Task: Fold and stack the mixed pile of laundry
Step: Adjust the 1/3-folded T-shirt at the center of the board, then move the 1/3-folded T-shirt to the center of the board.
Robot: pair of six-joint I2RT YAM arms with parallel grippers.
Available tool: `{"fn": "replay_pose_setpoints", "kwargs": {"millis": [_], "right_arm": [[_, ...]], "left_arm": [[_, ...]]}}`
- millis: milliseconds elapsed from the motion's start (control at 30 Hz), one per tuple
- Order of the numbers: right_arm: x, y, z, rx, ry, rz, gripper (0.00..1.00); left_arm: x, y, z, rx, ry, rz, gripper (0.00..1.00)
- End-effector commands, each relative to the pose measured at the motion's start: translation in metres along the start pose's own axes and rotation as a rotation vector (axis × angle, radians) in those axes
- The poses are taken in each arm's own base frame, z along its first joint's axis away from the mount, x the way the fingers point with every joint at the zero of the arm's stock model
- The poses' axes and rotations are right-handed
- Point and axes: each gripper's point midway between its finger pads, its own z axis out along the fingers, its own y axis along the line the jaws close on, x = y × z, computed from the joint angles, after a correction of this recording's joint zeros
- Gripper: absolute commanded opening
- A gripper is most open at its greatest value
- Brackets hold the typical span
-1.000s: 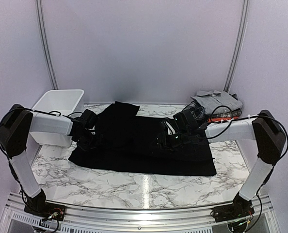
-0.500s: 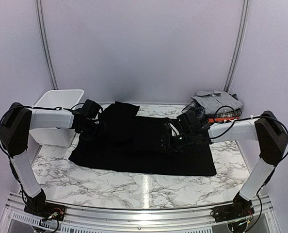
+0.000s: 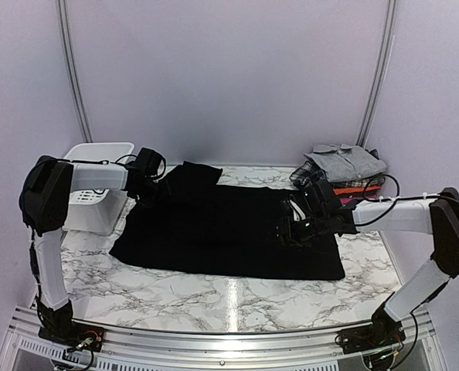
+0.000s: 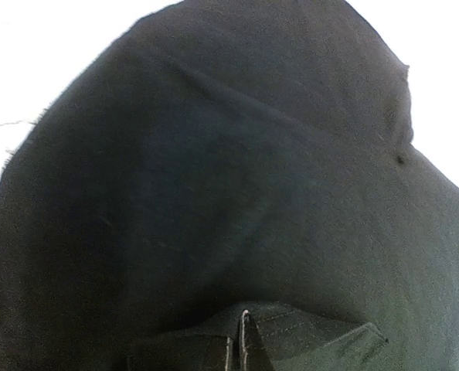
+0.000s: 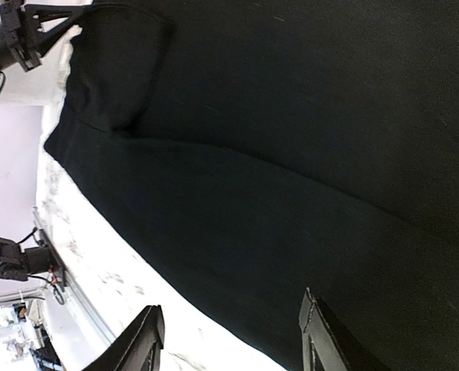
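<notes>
- The black cloth [image 3: 229, 232] is lying spread over the middle of the marble table [image 3: 214, 297], with its long edges running left to right and a smaller flap [image 3: 195, 174] sticking out at the far side
- The left gripper [image 3: 154, 192] is reaching in at the cloth's far left corner; in the left wrist view its fingers [image 4: 241, 344] are pressing tight together with a stitched hem of the cloth caught between them, and the dark fabric is filling nearly the whole view
- The right gripper [image 3: 291, 228] is hanging low over the right part of the cloth; in the right wrist view its two fingers [image 5: 148, 340] are standing well apart, with nothing held and only flat cloth and a strip of marble showing between them
- The rest of the laundry is sitting as a stack at the far right corner of the table, apart from the cloth: a grey shirt [image 3: 345, 161] on top, a plaid piece [image 3: 313, 175] showing at its left side and a red-pink piece [image 3: 358, 189] peeking out underneath
- The right arm is crossing just in front of that stack and hiding its lower edge
- A white basket [image 3: 98, 166] is standing at the far left, just behind the left arm, near the cloth's left edge
</notes>
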Motion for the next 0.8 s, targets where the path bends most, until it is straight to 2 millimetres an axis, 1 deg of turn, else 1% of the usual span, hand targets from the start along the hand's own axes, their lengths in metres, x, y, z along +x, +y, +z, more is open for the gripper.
{"fn": "replay_pose_setpoints", "kwargs": {"millis": [0,167,300,367,400,433,467,500,567,600,667,700,767], "right_arm": [[0.009,-0.025,-0.012,0.071,0.002,0.032,0.56],[0.035,-0.055,-0.012,0.15,0.051,0.093,0.55],[0.054,-0.071,-0.01,0.188,0.087,0.129,0.55],[0.061,-0.078,-0.009,0.209,0.101,0.145,0.55],[0.065,-0.081,-0.009,0.219,0.109,0.15,0.55],[0.067,-0.083,-0.009,0.227,0.113,0.154,0.55],[0.069,-0.085,-0.01,0.233,0.117,0.156,0.55],[0.071,-0.086,-0.01,0.237,0.124,0.157,0.55],[0.073,-0.085,-0.013,0.237,0.124,0.148,0.55],[0.072,-0.083,-0.015,0.233,0.12,0.139,0.56],[0.062,-0.074,-0.021,0.213,0.097,0.095,0.56],[0.056,-0.069,-0.026,0.211,0.077,0.077,0.58],[0.04,-0.057,-0.035,0.204,0.036,0.022,0.6]], "left_arm": [[-0.022,0.007,-0.005,-0.042,-0.073,-0.035,0.0],[-0.038,0.017,-0.02,-0.091,-0.161,-0.061,0.0],[-0.042,0.02,-0.013,-0.098,-0.162,-0.06,0.0],[-0.042,0.019,-0.006,-0.098,-0.152,-0.051,0.0],[-0.043,0.018,-0.004,-0.091,-0.148,-0.044,0.06],[-0.045,0.016,-0.003,-0.082,-0.145,-0.034,0.16],[-0.047,0.014,-0.004,-0.073,-0.145,-0.029,0.3],[-0.052,0.01,-0.01,-0.064,-0.155,-0.019,0.39],[-0.062,0.001,-0.026,-0.041,-0.185,0.018,0.61],[-0.067,-0.006,-0.038,-0.029,-0.202,0.047,0.71],[-0.068,-0.017,-0.059,-0.023,-0.207,0.116,0.92],[-0.067,-0.023,-0.07,-0.024,-0.209,0.153,0.98],[-0.06,-0.03,-0.092,-0.042,-0.211,0.23,0.99]]}}
